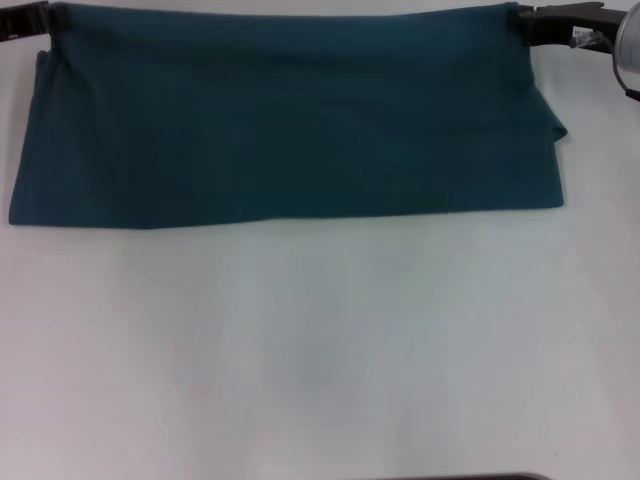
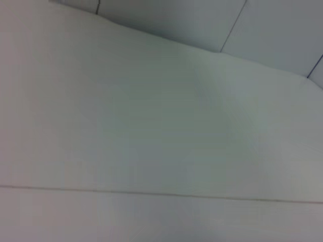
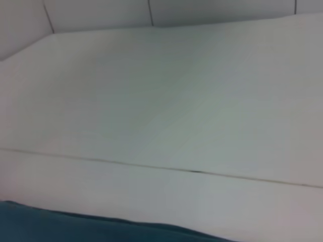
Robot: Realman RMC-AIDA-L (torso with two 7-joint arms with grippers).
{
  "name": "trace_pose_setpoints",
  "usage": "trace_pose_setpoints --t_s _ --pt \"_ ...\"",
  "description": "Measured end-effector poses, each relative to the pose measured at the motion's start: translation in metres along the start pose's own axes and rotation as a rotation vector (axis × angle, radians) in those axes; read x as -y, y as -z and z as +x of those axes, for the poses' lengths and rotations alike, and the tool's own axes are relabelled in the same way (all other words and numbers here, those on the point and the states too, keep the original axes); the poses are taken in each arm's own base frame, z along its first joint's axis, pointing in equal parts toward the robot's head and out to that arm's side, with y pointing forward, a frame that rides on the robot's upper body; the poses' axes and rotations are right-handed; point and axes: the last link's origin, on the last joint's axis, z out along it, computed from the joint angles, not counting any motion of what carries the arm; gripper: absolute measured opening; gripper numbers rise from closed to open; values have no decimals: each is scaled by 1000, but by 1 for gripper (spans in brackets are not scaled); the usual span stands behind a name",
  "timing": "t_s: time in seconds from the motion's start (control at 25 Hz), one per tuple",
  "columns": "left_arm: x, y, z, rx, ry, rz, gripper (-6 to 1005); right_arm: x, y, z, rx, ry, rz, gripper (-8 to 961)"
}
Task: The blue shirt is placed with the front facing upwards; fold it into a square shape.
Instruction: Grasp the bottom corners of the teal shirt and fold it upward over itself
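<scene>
Left end effector (image 1: 40, 18) at shirt's far left corner, grip unclear | right end effector (image 1: 540, 22) at far right corner, grip unclear | blue shirt (image 1: 290, 120) folded into wide band on white counter (image 1: 320, 350)

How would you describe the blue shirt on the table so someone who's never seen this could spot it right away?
Look at the white table and go to its far edge. A wide band of dark teal cloth lies flat there: the blue shirt, with the left gripper and right gripper at its far corners. It is the only coloured thing on the white surface, with no lettering showing.
</scene>
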Motion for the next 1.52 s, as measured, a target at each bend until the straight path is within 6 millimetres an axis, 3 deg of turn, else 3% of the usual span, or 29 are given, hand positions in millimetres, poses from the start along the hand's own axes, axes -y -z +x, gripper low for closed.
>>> trace_pose_setpoints --t_s 0.44,1.52 --pt "-5 -8 11 -68 2 30 4 2 -2 -9 23 8 23 48" --pt "-20 -33 0 -55 -55 108 16 0 -13 -7 -3 80 100 78"
